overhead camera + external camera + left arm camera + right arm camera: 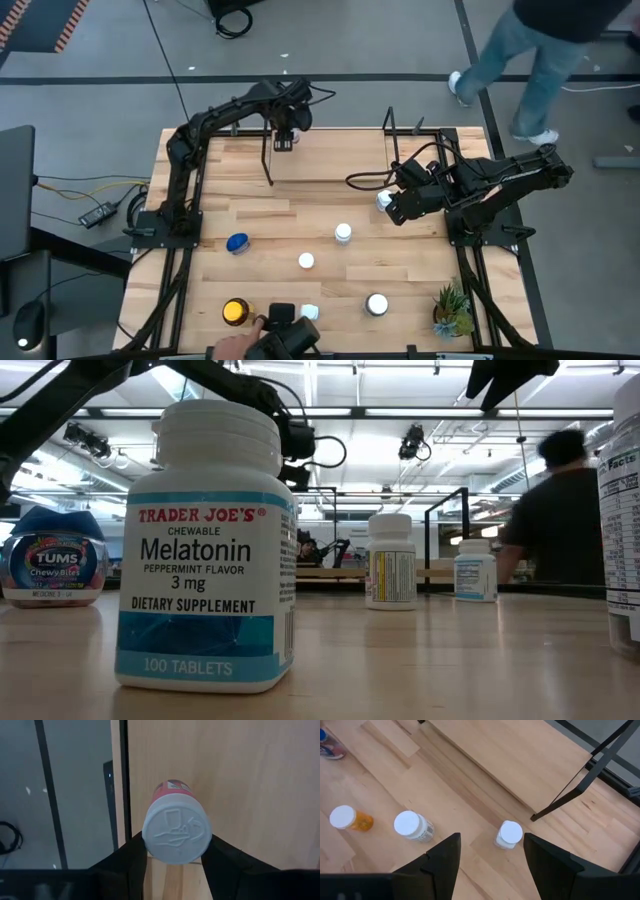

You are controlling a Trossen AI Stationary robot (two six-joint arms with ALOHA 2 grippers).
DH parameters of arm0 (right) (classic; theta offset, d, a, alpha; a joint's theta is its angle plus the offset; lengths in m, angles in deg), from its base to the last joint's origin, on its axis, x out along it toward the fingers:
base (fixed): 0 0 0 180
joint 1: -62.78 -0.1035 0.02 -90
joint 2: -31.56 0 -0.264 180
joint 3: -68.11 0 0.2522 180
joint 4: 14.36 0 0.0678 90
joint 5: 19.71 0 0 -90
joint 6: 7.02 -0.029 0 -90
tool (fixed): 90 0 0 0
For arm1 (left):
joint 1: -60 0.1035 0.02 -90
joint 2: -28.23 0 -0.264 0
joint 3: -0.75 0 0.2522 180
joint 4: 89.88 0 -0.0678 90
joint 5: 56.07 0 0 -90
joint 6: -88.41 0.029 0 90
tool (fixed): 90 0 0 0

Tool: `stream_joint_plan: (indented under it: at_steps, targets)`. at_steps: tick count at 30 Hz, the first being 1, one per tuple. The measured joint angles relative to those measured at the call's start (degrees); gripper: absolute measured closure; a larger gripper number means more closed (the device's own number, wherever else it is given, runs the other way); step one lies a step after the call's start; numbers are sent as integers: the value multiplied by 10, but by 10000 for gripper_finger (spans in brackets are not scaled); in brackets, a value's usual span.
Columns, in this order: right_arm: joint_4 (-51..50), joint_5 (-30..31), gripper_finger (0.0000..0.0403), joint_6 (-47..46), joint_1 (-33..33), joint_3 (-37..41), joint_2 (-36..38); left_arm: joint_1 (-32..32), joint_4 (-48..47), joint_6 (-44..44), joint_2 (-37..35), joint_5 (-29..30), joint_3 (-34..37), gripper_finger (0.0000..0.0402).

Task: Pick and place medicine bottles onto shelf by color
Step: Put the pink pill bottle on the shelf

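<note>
The left gripper (pixel 284 138) holds one white-capped, red-labelled bottle (pixel 176 831) over the shelf's (pixel 330 160) far left corner. The right gripper (pixel 491 852) hangs with fingers wide above one white-capped bottle (pixel 509 834) just right of the shelf's near edge. Six more bottles stand on the table (pixel 270 225): three white-capped (pixel 343 233), one orange (pixel 351 818), one blue-lidded (pixel 237 243), one amber (pixel 235 311).

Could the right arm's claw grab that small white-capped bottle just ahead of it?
Probably yes. The right claw is open and the white-capped bottle stands alone just ahead of the fingers, nothing between them. The shelf lies beyond it.
</note>
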Motion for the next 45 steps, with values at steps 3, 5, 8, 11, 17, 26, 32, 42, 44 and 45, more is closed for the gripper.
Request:
stream_joint_plan:
  at_steps: [3,5,8,11,17,26,32,42,44,45]
  targets:
    - [0,0,179,0,0,0,0,5,-2,0,0,0,1,235]
    - [0,-2,179,1,0,0,0,7,-1,1,0,-1,1,234]
    - [0,-4,179,2,0,0,0,15,-2,6,0,-3,1,235]
    - [0,-12,179,2,0,0,0,25,0,6,0,-1,1,234]
    - [0,-19,179,-11,0,0,0,37,-5,15,2,-1,1,234]
    - [0,-20,179,-12,0,0,0,33,-14,31,11,-2,2,234]
    - [0,-22,179,-17,0,0,0,41,-13,34,12,-2,2,234]
    - [0,-28,179,-26,0,0,0,39,-11,27,19,-2,1,234]
    - [0,-28,179,-26,0,0,0,38,-4,26,19,-2,1,230]
    - [0,-28,179,-26,0,0,0,38,-4,26,19,-2,1,226]
